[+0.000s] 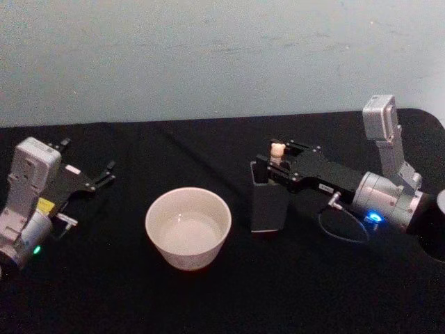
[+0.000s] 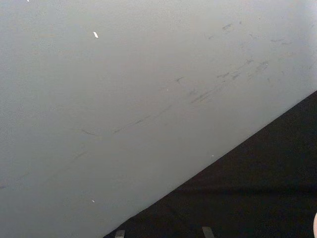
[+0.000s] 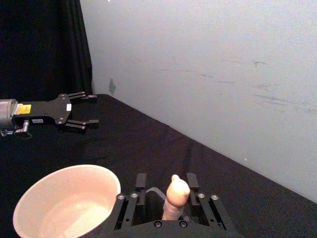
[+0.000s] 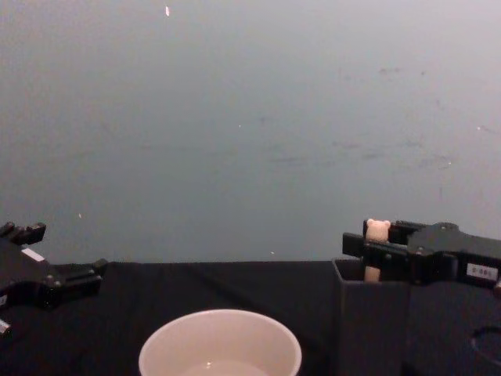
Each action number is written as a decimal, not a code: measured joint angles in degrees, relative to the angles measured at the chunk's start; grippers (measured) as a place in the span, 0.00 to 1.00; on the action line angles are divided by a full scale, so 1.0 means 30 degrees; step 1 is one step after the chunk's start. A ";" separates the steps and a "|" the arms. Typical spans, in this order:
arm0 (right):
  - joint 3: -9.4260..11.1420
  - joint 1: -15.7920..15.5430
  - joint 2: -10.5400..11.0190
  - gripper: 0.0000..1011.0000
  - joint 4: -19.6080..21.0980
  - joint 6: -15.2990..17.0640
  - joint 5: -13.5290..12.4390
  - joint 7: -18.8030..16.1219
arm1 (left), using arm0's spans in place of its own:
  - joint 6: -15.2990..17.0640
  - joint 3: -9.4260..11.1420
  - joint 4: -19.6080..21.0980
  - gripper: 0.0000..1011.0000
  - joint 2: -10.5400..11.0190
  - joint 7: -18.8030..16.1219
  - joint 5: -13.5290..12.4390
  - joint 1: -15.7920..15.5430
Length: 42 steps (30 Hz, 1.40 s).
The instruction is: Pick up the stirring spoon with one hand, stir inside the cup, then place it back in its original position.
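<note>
The stirring spoon (image 1: 277,148), a pale stick with a small bear head, stands upright in a dark square holder (image 1: 269,207) to the right of the cup (image 1: 188,259). My right gripper (image 1: 272,157) reaches in from the right at the height of the spoon's head. It is about half open and closing, with one finger on each side of the spoon (image 3: 177,196) and small gaps showing. The chest view shows the bear head (image 4: 378,229) poking up above the holder (image 4: 368,329) between the fingers. The wide cream-white cup (image 3: 94,174) sits mid-table. My left gripper (image 1: 104,174) rests open at the far left.
A black cloth covers the table (image 1: 208,153), and a pale wall rises behind its far edge. Open cloth lies between the cup and the left gripper (image 3: 81,109). A cable loop (image 1: 344,229) hangs from the right wrist near the holder.
</note>
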State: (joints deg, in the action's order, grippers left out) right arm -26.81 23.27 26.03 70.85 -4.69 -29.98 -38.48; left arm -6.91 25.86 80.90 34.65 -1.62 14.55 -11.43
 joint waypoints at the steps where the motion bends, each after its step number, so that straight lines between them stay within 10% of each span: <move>1: 0.0000 0.0001 0.0000 0.50 0.0000 0.0000 0.0000 0.0000 | 0.0000 0.0000 -0.0001 0.99 0.0000 0.0000 0.0000 -0.0001; 10: -0.0001 0.0001 0.0000 0.22 0.0000 0.0000 -0.0001 -0.0001 | 0.0001 0.0001 -0.0001 0.99 0.0000 0.0000 0.0000 0.0000; 42: 0.1188 -0.0821 0.0487 0.21 0.2773 -0.0550 -0.0905 0.0466 | 0.0001 0.0000 -0.0002 0.99 0.0001 0.0001 0.0000 0.0001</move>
State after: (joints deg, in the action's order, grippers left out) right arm -23.25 20.81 27.49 79.17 -6.34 -32.70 -37.08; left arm -6.91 25.86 80.90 34.65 -1.62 14.55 -11.43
